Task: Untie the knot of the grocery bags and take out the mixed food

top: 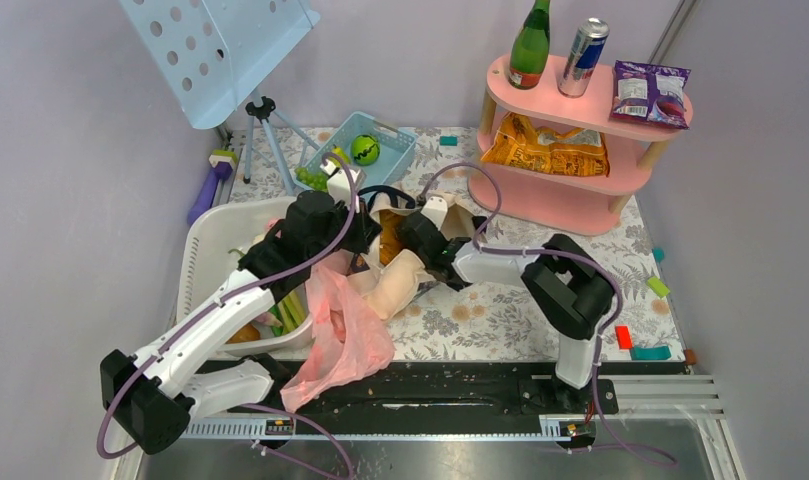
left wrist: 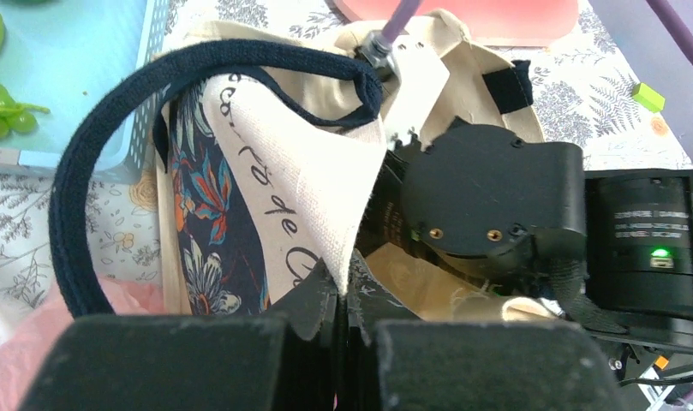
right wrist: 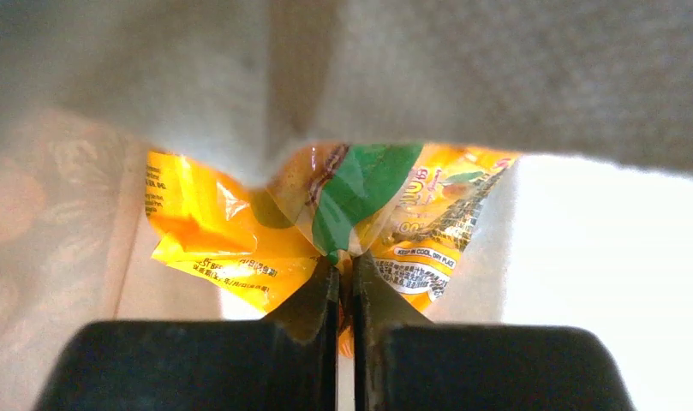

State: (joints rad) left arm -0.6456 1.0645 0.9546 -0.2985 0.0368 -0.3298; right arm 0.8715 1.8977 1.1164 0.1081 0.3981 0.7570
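Right gripper (right wrist: 344,261) has its jaws pinched fully together on a crimped fold of the orange snack packet (right wrist: 214,248) inside the canvas tote (left wrist: 300,171); left gripper (left wrist: 343,287) is clamped tight on the tote's rim, propping the mouth. I'd draw the packet straight out through that mouth, slowly, rim taut, since slick film could slip from so thin a pinch. Tote: coarse floppy weave, thick black webbing handle (left wrist: 68,214); pink bag (top: 345,340), just beside the tote: thin, translucent, crumpled; packet: glossy, creased.
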